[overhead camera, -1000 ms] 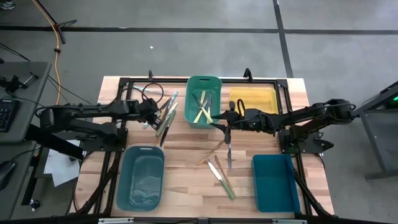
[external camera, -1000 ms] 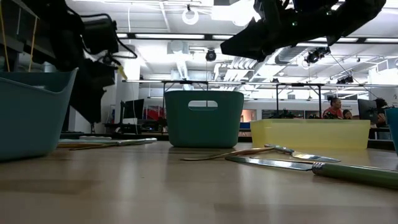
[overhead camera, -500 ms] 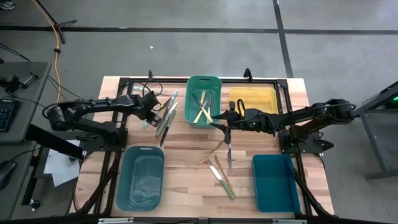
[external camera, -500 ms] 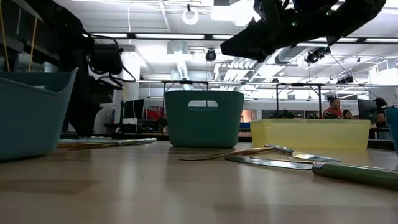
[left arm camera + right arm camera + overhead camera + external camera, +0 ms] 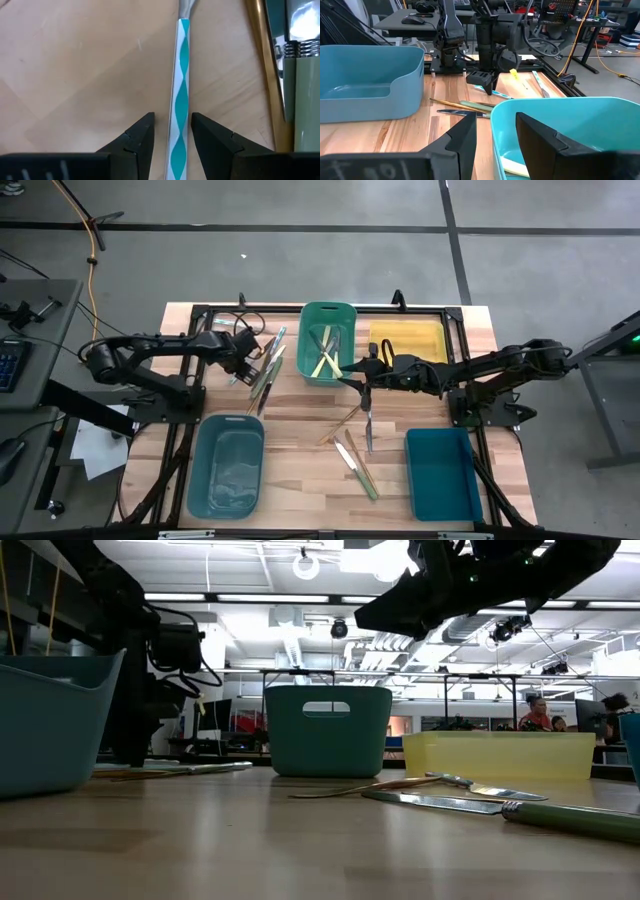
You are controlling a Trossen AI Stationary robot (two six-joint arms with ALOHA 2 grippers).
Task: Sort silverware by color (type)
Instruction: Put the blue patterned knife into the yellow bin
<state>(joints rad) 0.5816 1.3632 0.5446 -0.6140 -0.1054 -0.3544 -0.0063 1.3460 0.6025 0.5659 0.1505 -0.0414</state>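
Desk point(image 5: 300, 470): left arm has swung in from 9 o'clock, wrist now lower over the silverware point(image 5: 262, 365) heap at 10–11 o'clock, so a pick looks imminent. Right arm unchanged, hovering by the green bin point(image 5: 327, 328) at 12. Left end effector point(image 5: 171, 131): narrow gap straddling a teal-striped handle point(image 5: 180, 95), not visibly clamped. Right end effector point(image 5: 495, 132): partly open, empty
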